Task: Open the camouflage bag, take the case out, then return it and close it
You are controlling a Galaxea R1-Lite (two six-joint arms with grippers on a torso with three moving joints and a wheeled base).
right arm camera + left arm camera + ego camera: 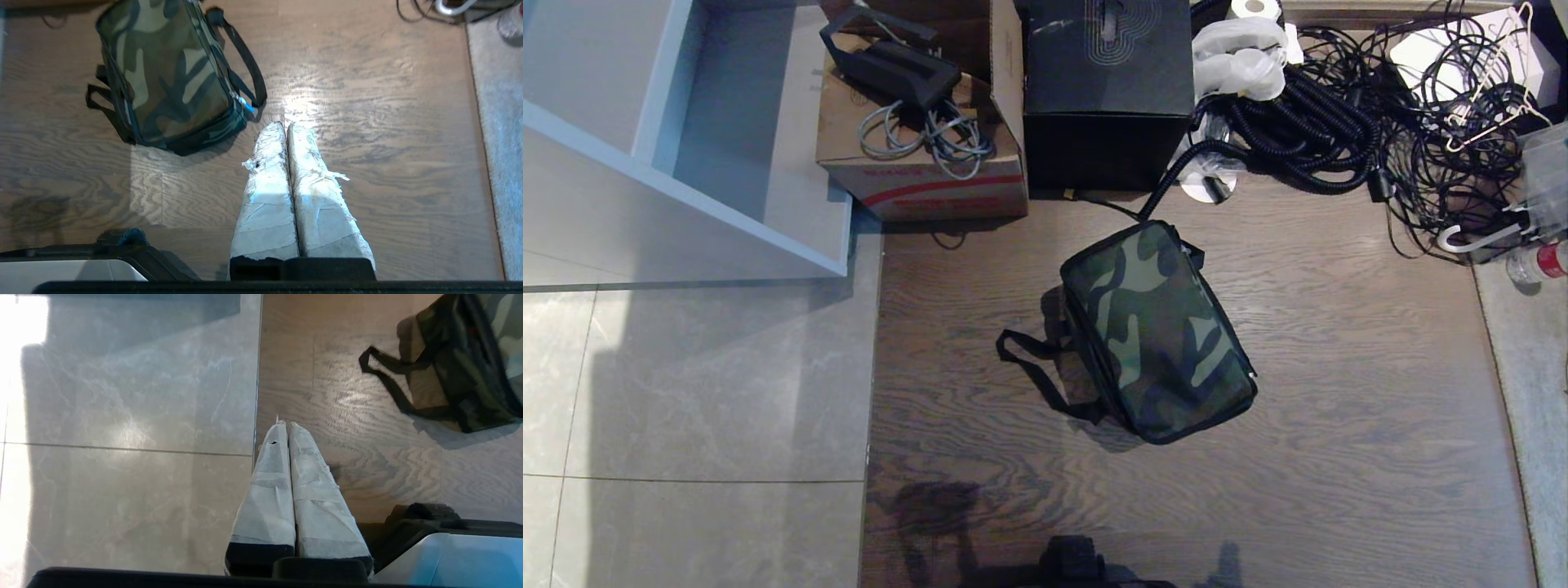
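Camouflage bag point(1156, 331): zipped, long axis running away; nearer right gripper point(286, 127) (2 grippers clenched, empty), left gripper point(287, 426) farther.

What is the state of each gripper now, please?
Left gripper: fingers closed, holding nothing, above the floor.
Right gripper: fingers closed, holding nothing, apart from the soft green-brown-black camouflage bag.
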